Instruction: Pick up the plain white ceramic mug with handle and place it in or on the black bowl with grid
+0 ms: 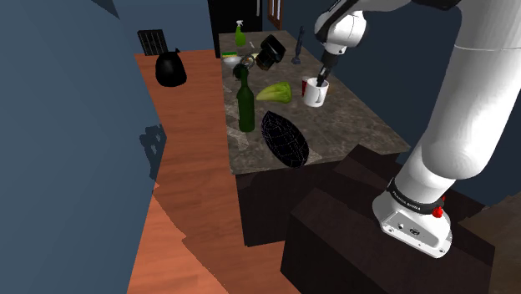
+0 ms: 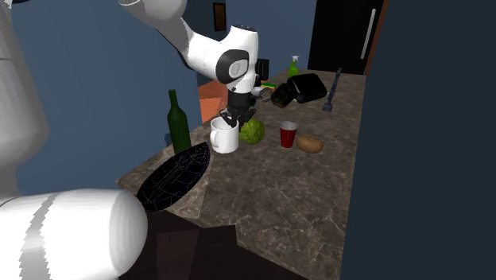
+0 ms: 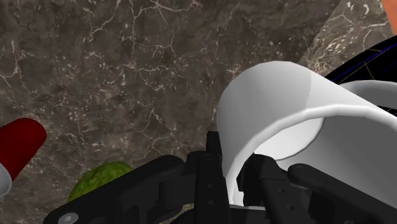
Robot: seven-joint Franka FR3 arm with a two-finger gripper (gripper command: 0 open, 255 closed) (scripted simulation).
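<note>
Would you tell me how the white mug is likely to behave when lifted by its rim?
The white mug looks rigid, so its wall probably won't flex. The gripper pinches one side of the rim, so it may hang tilted. Its smooth surface might slip.

1. This is a home kitchen: the table (image 1: 351, 117) is a dark, veined stone top set between deep blue walls (image 1: 58, 125).
2. Food lies mid-table: a leafy green head (image 1: 278, 93) and a potato (image 2: 310, 144).
3. Drinkware stands there too: a green bottle (image 1: 245, 104) near one long edge, a red cup (image 2: 288, 134) and a white mug (image 2: 224, 137).
4. At the table's far end crowd a spray bottle (image 1: 240, 33) and a black appliance (image 2: 306, 87).
5. A black garbage bag sits on the wood-toned surface (image 1: 192, 167) beside the table.
</note>
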